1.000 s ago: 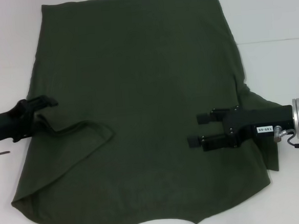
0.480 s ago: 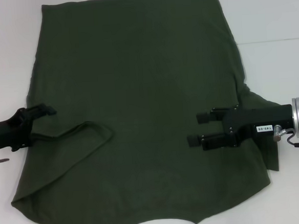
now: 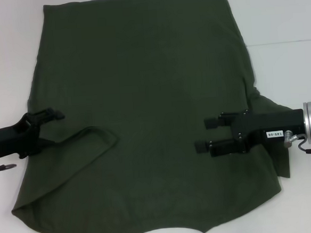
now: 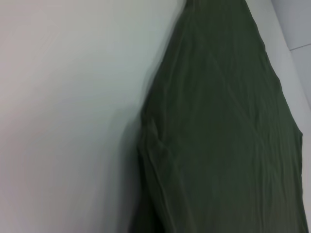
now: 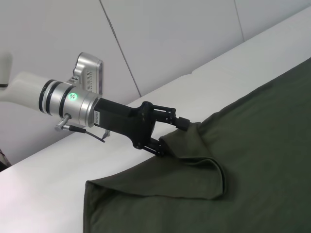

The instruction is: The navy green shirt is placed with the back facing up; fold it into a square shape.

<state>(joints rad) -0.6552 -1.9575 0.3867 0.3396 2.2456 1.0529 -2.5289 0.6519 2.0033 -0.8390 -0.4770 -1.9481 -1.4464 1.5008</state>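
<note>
The navy green shirt (image 3: 143, 96) lies spread flat on the white table, plain side up and far wider than either gripper. Its left sleeve is folded inward as a flap (image 3: 88, 140). My left gripper (image 3: 47, 132) is at the shirt's left edge beside that flap. In the right wrist view the left gripper (image 5: 172, 138) has its fingers apart, with a raised bit of the shirt's (image 5: 233, 160) edge between them. My right gripper (image 3: 207, 133) hovers open over the shirt's right part, holding nothing. The left wrist view shows only shirt cloth (image 4: 218, 136) and table.
White table (image 3: 282, 22) surrounds the shirt on the left and right. The shirt's right sleeve (image 3: 277, 140) lies under my right arm. A pale wall stands behind the table (image 5: 170, 29) in the right wrist view.
My left gripper drew back to the left, then came slightly right again at the shirt's edge. The folded sleeve flap stayed put. The right arm has not moved.
</note>
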